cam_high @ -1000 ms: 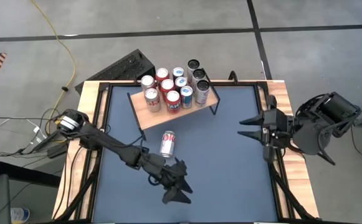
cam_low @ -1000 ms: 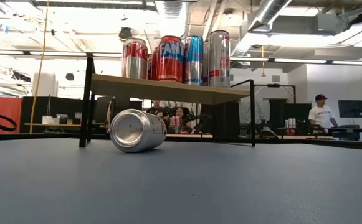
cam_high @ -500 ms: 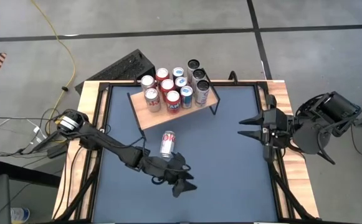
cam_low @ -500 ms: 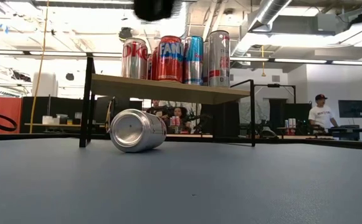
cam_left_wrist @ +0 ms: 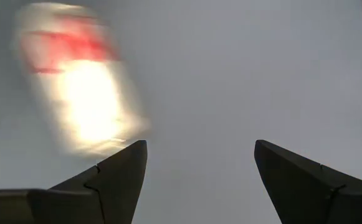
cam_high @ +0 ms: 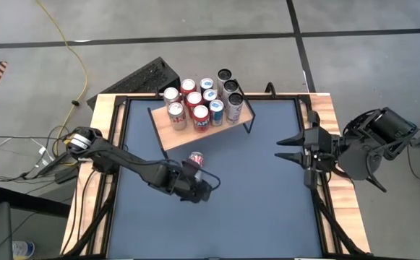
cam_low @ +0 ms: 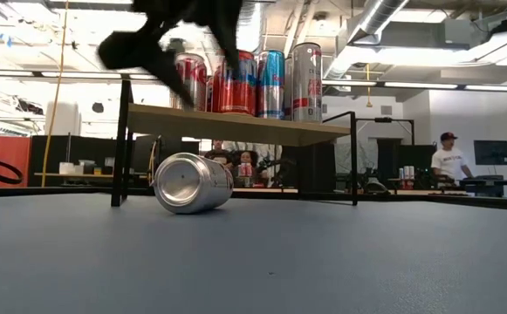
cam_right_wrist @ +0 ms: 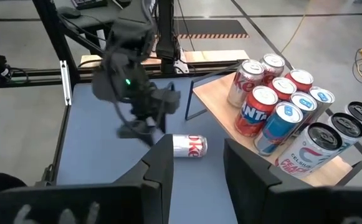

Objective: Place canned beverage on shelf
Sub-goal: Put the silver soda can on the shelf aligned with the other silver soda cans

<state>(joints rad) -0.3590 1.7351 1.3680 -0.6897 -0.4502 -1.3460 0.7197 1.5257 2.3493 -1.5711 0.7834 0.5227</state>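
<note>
Since a second ago the left gripper has been swung over the fallen can, fingers apart and empty; it should be centred across the can before closing.

Fallen can before shelf

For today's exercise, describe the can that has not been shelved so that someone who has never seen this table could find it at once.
Start at the shelf, the low wooden board on black legs at the far side of the blue table. Just in front of it, on the table top, lies a silver and red can, with the open left gripper above it. It is the only can on its side; the others stand upright on the board.
</note>
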